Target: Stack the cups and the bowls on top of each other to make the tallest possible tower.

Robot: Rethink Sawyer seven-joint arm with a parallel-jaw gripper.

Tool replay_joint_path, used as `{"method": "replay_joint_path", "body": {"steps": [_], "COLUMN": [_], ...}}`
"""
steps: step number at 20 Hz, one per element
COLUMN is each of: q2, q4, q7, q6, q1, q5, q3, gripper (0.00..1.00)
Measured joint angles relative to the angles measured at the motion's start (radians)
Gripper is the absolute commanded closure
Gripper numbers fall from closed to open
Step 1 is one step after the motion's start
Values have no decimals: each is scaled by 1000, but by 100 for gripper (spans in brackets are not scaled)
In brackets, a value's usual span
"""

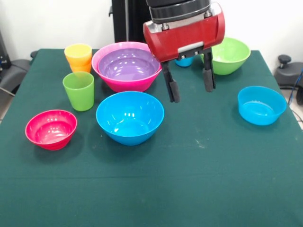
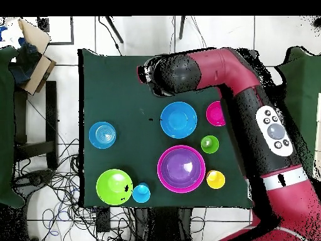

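1. Purple bowl (image 1: 127,64) nested in the large pink bowl (image 1: 124,83) — upright, at 11 o'clock on the worktop.
2. Yellow cup (image 1: 78,52) sits in the orange cup (image 1: 81,67), just left of them.
3. Green cup (image 1: 78,90) upright at 9 o'clock, red-pink bowl (image 1: 50,128) at 8.
4. Large blue bowl (image 1: 129,117) near centre.
5. Light blue bowl (image 1: 261,105) at 3, light green bowl (image 1: 230,55) at 1 — blue cup (image 1: 184,61) beside it.

The near half of the bench (image 1: 199,189) lies bare. Bowls crowd the far left; the small blue bowl (image 1: 261,105) stands alone right.

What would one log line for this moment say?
end effector: open, empty, above table | purple bowl: nested in pink bowl | yellow cup: in orange cup | other pieces: unstacked
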Motion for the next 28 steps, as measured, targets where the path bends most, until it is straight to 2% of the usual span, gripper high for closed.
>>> {"method": "replay_joint_path", "body": {"steps": [6, 10, 15, 20, 28], "q2": [17, 25, 24, 20, 18], "q4": [0, 0, 15, 45, 93], "q7": [-32, -94, -174, -191, -191], "q6": [0, 0, 0, 0, -19], "q1": [-8, -30, -83, -123, -135], "q5": [-2, -4, -8, -11, -50], "q3": [1, 1, 1, 1, 0], "gripper": [0, 0, 0, 0, 0]}}
